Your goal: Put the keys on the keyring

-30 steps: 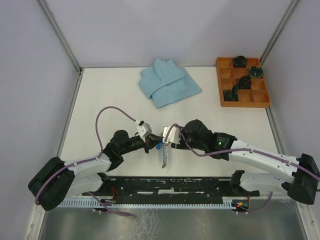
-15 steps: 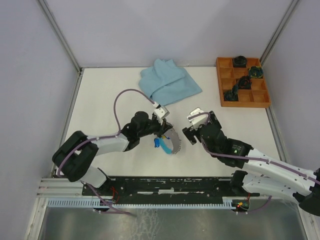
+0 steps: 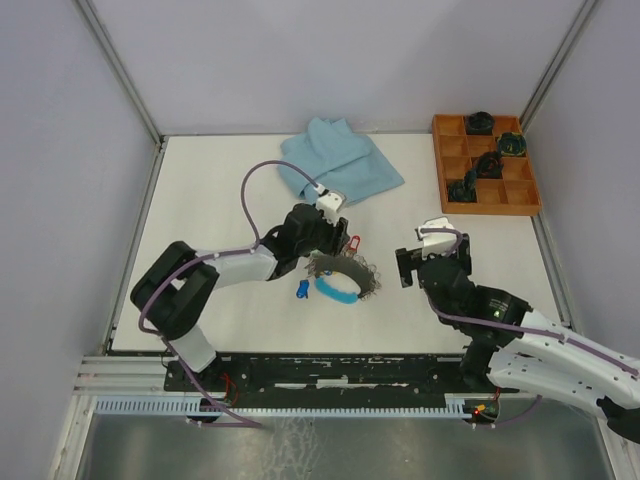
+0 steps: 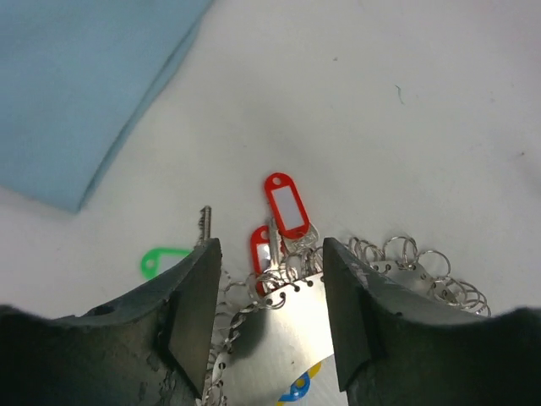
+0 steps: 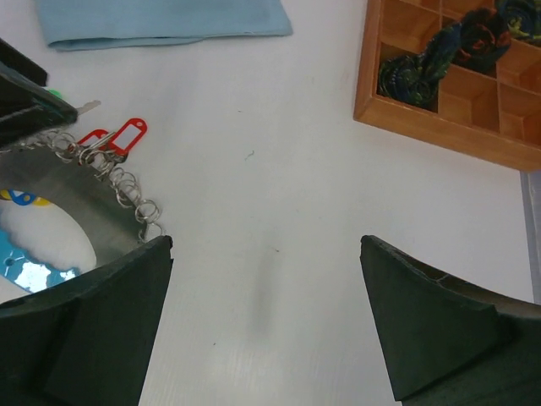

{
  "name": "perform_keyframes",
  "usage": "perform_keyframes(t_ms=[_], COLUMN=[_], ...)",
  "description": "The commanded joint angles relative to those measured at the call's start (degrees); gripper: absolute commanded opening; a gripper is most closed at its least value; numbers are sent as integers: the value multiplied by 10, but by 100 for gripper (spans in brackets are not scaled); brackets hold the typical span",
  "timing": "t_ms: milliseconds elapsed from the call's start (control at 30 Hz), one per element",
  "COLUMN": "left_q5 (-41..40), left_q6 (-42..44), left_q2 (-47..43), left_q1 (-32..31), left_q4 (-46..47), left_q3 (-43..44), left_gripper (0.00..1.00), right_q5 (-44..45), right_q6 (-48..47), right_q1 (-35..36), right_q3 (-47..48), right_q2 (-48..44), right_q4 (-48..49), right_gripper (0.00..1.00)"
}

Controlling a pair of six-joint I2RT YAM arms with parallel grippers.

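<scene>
The keyring [image 3: 343,272] lies flat on the white table, a grey coil-edged loop with a light-blue segment [image 3: 336,293] at its near side. Two red-tagged keys [image 4: 286,205] hang from its far edge, and a green tag [image 4: 161,260] lies to their left. A blue-tagged key [image 3: 302,291] lies just left of the ring. My left gripper [image 3: 328,250] is open, its fingers [image 4: 193,309] above the table at the ring's far edge, clear of the metal band [image 4: 287,338]. My right gripper [image 3: 403,268] stands wide open and empty to the right of the ring [image 5: 59,199].
A folded light-blue cloth [image 3: 335,165] lies at the back, close behind the left gripper. A wooden compartment tray [image 3: 485,165] with dark bundles sits at the back right. Bare table lies under the right gripper [image 5: 266,245].
The left arm carried the keyring away from the front edge, laid it flat and opened. The right gripper let go, opened wide and drew back to the right.
</scene>
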Motion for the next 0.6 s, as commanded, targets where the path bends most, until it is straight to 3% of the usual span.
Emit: perform_keyframes(t_ms=[0, 67, 200, 267, 300, 567], left_q5=[-118, -162, -235, -260, -265, -286], left_q6=[-56, -82, -132, -160, -171, -175], left_q2=[-94, -154, -261, -314, -340, -511], left_q1=[-2, -1, -1, -2, -1, -1], left_q4=[-54, -84, -178, -249, -282, -467], left_q3=[-10, -29, -56, -58, -56, -21], left_gripper=[63, 73, 80, 97, 100, 99], right_q5=[85, 98, 104, 116, 116, 122], right_q6=[99, 127, 157, 165, 170, 154], right_q1=[-2, -2, -2, -2, -2, -1], right_q3=[45, 57, 83, 96, 106, 131], right_q2=[-5, -4, -12, -18, -21, -63], right_q4=[-98, -127, -189, -218, -235, -283], right_gripper=[100, 100, 100, 100, 100, 100])
